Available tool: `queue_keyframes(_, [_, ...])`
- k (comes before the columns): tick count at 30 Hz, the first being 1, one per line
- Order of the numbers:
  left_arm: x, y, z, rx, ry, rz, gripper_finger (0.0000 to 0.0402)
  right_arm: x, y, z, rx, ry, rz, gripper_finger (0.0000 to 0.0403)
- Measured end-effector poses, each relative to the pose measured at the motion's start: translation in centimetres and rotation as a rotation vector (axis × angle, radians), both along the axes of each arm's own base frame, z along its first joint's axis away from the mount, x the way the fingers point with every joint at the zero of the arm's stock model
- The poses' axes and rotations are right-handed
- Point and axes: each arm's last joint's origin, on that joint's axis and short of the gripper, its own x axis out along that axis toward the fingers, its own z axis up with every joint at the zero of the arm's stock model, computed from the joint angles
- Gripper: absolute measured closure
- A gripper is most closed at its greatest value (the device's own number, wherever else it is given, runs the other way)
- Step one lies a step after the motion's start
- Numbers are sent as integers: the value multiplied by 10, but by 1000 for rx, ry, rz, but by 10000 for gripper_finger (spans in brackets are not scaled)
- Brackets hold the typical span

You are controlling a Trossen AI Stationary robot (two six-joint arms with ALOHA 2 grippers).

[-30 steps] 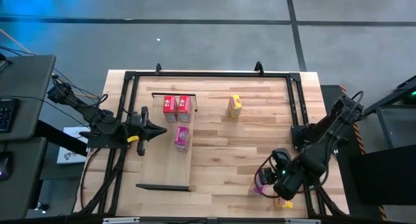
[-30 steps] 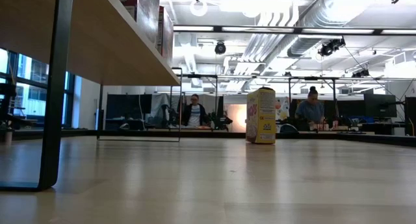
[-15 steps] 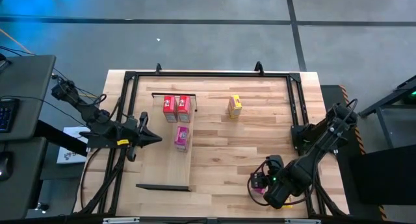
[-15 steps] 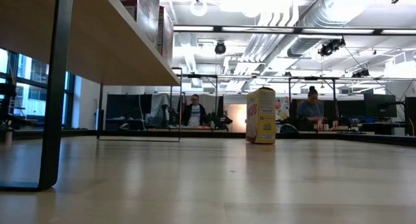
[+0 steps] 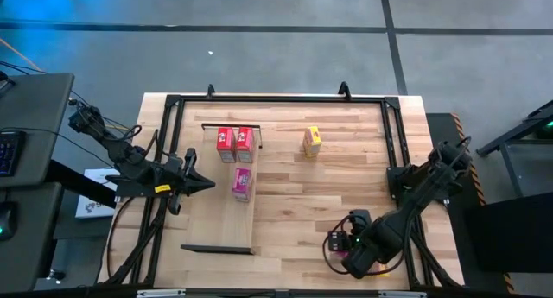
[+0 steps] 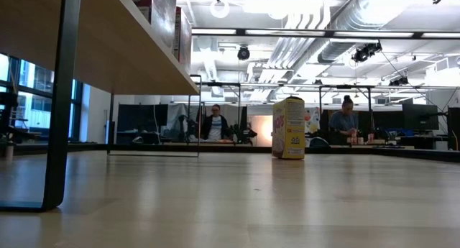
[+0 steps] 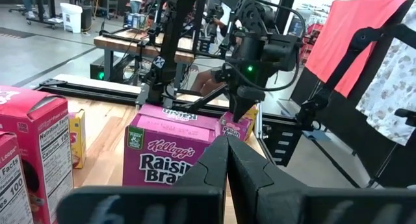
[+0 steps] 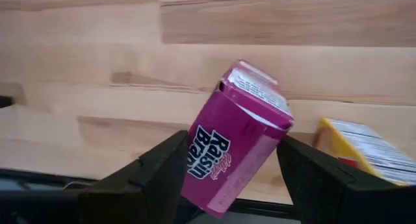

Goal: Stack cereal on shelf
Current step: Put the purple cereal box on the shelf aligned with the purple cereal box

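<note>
- The right gripper (image 5: 339, 246) is seen near the front edge of the table (image 5: 346, 151), towards its right side, with its fingers (image 8: 159, 165) spread on either side of a magenta cereal box (image 8: 234, 136).
- That magenta box is seen tilted between the two open fingers, its printed front turned to the wrist camera and its top flap slightly lifted.
- A yellow box (image 8: 367, 146) is seen lying on the table just beside that magenta box.
- The left gripper (image 5: 206, 183) is placed at the left edge of the shelf (image 5: 226, 229), with its fingers (image 7: 224, 169) pressed together and nothing between them.
- Just beyond the left gripper's tip, another magenta box (image 5: 242, 183) stands on the shelf about midway along it.
- Two red boxes (image 5: 235, 141) are set side by side on the shelf near its far end, touching or nearly touching.
- A second yellow box (image 5: 312, 142) stands upright on the table, well apart from the shelf, towards the far side.
- In the low view, two people (image 6: 213, 124) are seen in the room behind the table.
</note>
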Motion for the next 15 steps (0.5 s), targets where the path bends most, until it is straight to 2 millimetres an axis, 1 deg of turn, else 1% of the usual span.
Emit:
queue_keyframes(4, [0, 0, 0, 0, 0, 0, 401, 6, 0, -2, -6, -24, 9, 171])
queue_keyframes(15, [0, 0, 0, 2, 0, -1, 401, 0, -5, -3, -39, 50, 4, 171])
